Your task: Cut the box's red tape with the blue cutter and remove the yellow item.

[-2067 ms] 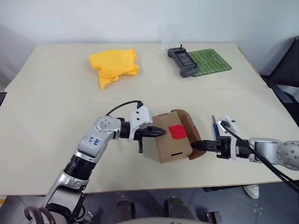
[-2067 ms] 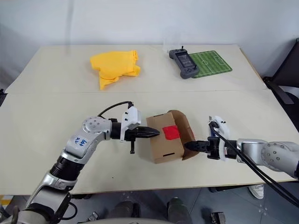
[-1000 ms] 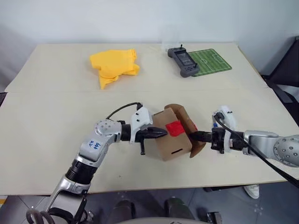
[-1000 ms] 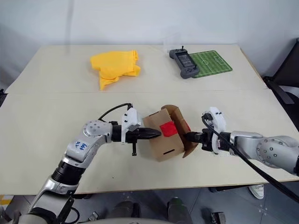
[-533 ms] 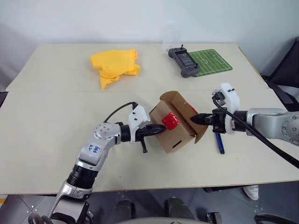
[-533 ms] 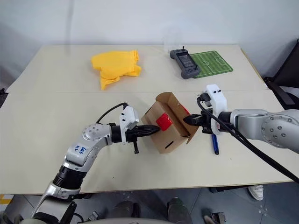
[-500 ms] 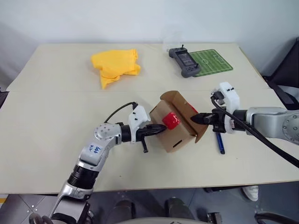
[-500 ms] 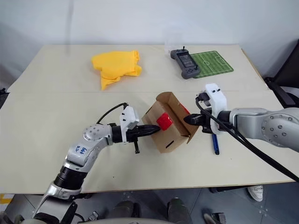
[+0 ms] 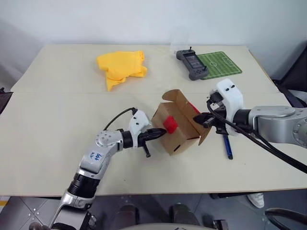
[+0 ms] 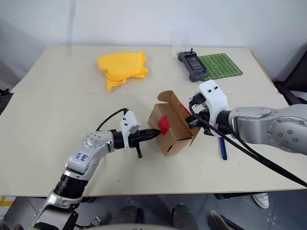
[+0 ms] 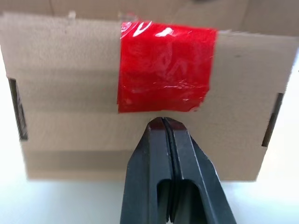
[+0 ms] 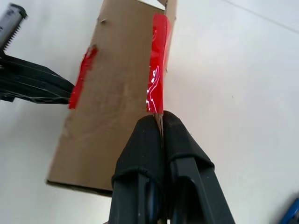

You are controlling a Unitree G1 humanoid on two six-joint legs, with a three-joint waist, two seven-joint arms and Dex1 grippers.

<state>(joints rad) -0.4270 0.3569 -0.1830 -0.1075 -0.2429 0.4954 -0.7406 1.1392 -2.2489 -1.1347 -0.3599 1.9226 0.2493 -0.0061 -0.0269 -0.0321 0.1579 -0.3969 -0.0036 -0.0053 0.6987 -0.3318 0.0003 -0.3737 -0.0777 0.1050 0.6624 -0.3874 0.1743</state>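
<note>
Two grippers are working the box [image 9: 176,128] mid-counter: left gripper [image 9: 159,133], pressed together, is bracing its taped side; right gripper [image 12: 159,122] is pinching the flap [image 12: 164,14]. Pulling harder risks sliding the box off. Cutter [image 9: 228,146] is lying right.

Left end effector [image 11: 163,122] and right end effector [image 12: 160,122], fingers together.

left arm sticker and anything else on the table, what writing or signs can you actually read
Left arm sticker: blue handwriting, too small to read.
Handheld controller: screen and any markings too small to read.
Green mat: white football pitch lines, no words.
Box and red tape: no print.
</note>
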